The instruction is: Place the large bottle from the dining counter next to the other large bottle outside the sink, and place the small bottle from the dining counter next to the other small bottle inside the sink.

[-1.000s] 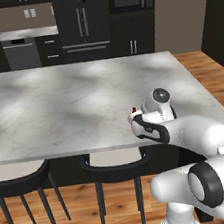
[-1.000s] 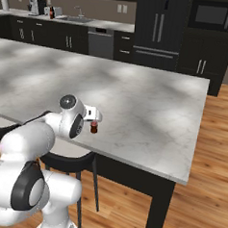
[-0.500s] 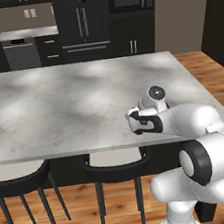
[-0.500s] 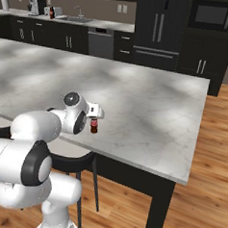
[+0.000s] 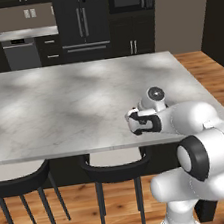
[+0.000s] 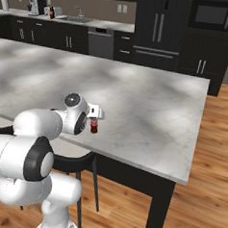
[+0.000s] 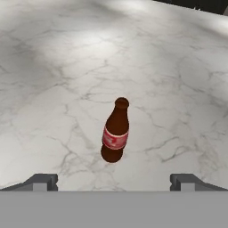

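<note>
The small bottle [image 7: 116, 131], a tiny brown cola bottle with a red label, stands upright on the dining counter [image 7: 182, 62] near its front edge. In the hand view it is just ahead of my gripper [image 7: 113, 182] and centred between the two widely spread fingertips [image 7: 43, 181]. My gripper is open and touches nothing. From the right base, the small bottle [image 6: 93, 126] is just under the white hand [image 6: 94, 111]. From the left base, the hand [image 5: 137, 122] covers it. The sink's faucet [image 6: 80, 11] shows far back on the light kitchen worktop.
Black stools [image 5: 115, 164] stand under the dining counter [image 5: 57, 104] on my side. A dark bottle shape [image 6: 51, 12] beside a coffee machine [image 6: 35, 6] is too small to identify. Dark cabinets and a fridge [image 5: 82, 22] line the back wall. Wood floor [image 6: 202, 185] lies to the right.
The arm has folded in and the hand has barely moved, still over the small bottle. The bottle itself has stayed put.
</note>
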